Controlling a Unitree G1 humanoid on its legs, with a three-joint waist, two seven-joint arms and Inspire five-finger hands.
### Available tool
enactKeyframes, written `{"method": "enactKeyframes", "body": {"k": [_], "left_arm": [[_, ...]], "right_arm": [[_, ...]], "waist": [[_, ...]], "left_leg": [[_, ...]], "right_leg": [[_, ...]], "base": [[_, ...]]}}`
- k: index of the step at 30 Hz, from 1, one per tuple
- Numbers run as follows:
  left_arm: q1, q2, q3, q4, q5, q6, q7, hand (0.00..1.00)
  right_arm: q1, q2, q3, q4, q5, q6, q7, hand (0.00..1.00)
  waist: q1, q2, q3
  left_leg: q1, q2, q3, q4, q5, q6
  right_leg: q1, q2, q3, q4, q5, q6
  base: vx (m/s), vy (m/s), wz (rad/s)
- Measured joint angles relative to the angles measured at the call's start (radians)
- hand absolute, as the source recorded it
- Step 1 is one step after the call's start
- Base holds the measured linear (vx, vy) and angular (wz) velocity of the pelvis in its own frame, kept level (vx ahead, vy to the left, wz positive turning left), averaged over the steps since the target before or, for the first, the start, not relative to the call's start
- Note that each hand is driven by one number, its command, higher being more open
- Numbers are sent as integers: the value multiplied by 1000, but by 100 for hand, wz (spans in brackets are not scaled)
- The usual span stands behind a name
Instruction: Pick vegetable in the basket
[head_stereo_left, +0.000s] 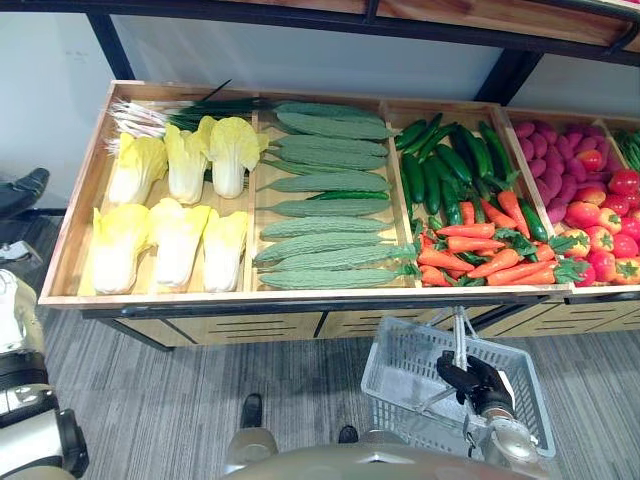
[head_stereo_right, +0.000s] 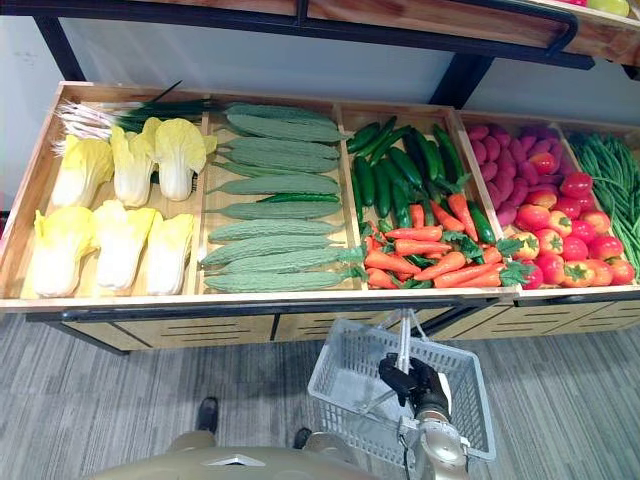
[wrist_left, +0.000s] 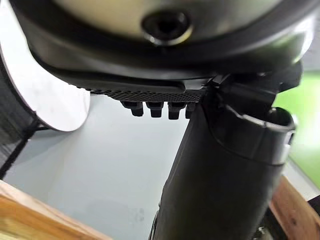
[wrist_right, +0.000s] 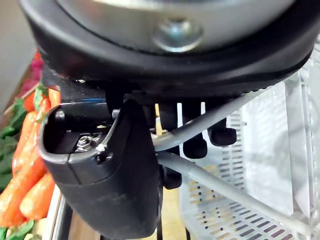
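Note:
My right hand (head_stereo_left: 474, 384) is shut on the two grey handles (wrist_right: 215, 176) of a grey plastic basket (head_stereo_left: 398, 392), which hangs just below the stand's front edge, under the carrots (head_stereo_left: 478, 252). Nothing lies in the basket. The wooden stand (head_stereo_left: 150, 292) holds yellow-white cabbages (head_stereo_left: 182, 200), long ridged green gourds (head_stereo_left: 320, 200), dark cucumbers (head_stereo_left: 445, 165), purple tubers (head_stereo_left: 545, 160) and round red fruit (head_stereo_left: 605, 235). In the right wrist view the fingers (wrist_right: 194, 145) curl round the handles beside the thumb (wrist_right: 111, 186). My left hand (wrist_left: 226, 175) holds nothing, and its fingers look relaxed.
Green onions (head_stereo_left: 170, 115) lie at the back left of the stand and green beans (head_stereo_right: 610, 180) at the far right. A dark-framed shelf (head_stereo_left: 300, 18) runs overhead. Grey plank floor (head_stereo_left: 170, 390) lies in front of the stand.

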Motion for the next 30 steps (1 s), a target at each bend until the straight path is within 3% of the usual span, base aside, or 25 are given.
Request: {"method": "enactKeyframes", "body": {"k": [12,30], "left_arm": [[-86,59,-99,194,106,66,-91,100],[-111,65,-180,287,165,93,-161,100]], "right_arm": [[-33,0,14,-30,3,0,-2,0],[-89,-1,24,-48,3,0,7,0]], "waist": [[3,-10,49],[-1,-27,115]], "left_leg": [[-45,5,-21,-7,35,-4],[-61,16,-4,-17,65,-14]], "right_leg": [[-87,-10,-17,112,-33,-13],[-156,-8,-2,189,-50,-28]], "base": [[-61,-21,5],[-34,-8,-3]]}}
